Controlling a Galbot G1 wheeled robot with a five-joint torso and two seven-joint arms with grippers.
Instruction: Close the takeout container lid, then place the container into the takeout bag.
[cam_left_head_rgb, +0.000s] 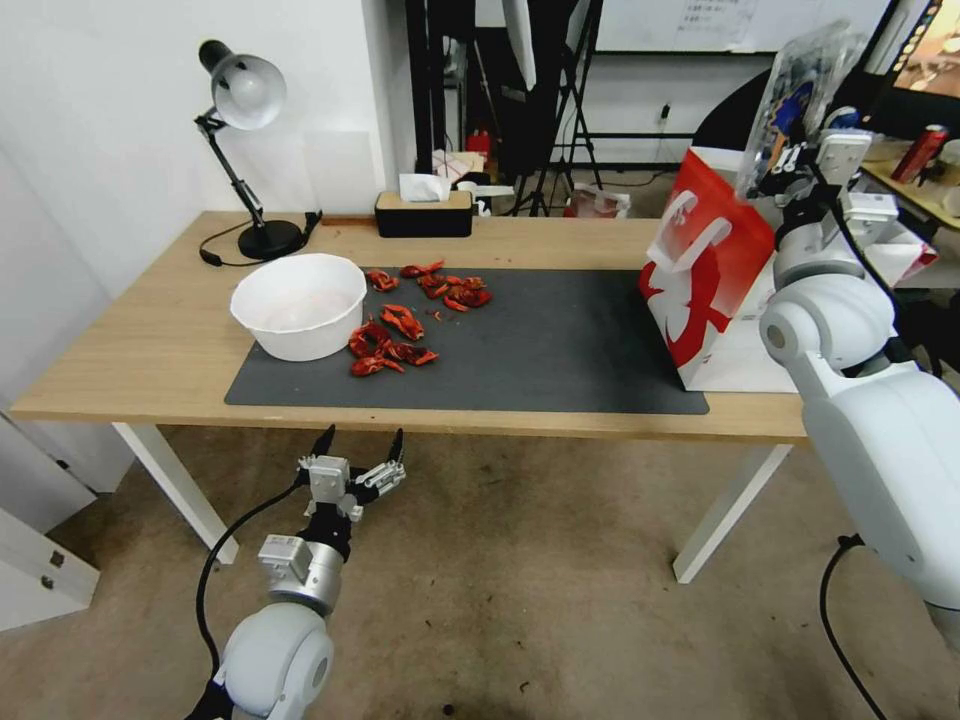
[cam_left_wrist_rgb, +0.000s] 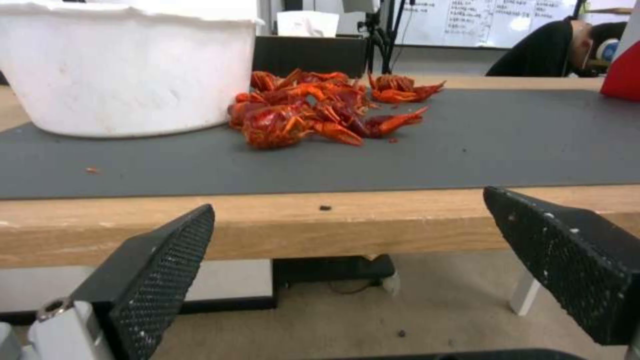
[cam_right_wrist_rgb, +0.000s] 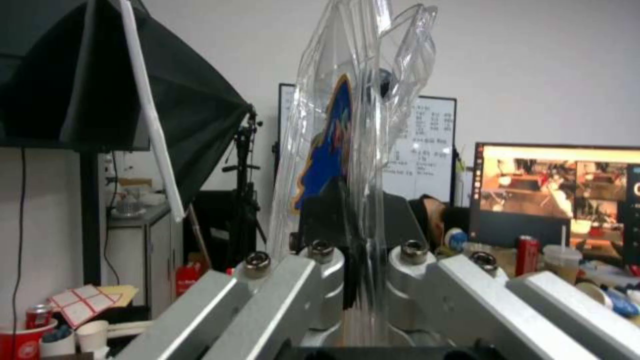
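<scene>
- The right gripper (cam_left_head_rgb: 775, 165) is raised above the right end of the wooden table (cam_left_head_rgb: 150, 350), over the takeout bag (cam_left_head_rgb: 715, 290).
- Its fingers are clamped on the takeout container (cam_left_head_rgb: 800, 95), a clear plastic clamshell held on edge, well above the table.
- In the right wrist view the takeout container (cam_right_wrist_rgb: 357, 150) stands upright between the pinching fingers, its two clear halves pressed close together. A gold-edged blue sticker shows through the plastic. Whether the halves are snapped shut cannot be told.
- The takeout bag, red and white with white loop handles, stands upright on the table's right end, at the right edge of a dark grey mat (cam_left_head_rgb: 540, 345), directly beneath the held container.
- The left gripper (cam_left_head_rgb: 362, 450) is held level just in front of the table's front edge, over the floor, with its two black fingers spread wide and nothing between them.
- In the left wrist view the left gripper (cam_left_wrist_rgb: 347, 260) points at the table edge.
- On the mat's left part sits a round white bowl (cam_left_head_rgb: 298, 305), with red crayfish (cam_left_head_rgb: 395, 340) scattered just beside it.
- At the table's back stand a black desk lamp (cam_left_head_rgb: 245, 150) and a tissue box (cam_left_head_rgb: 424, 212).
</scene>
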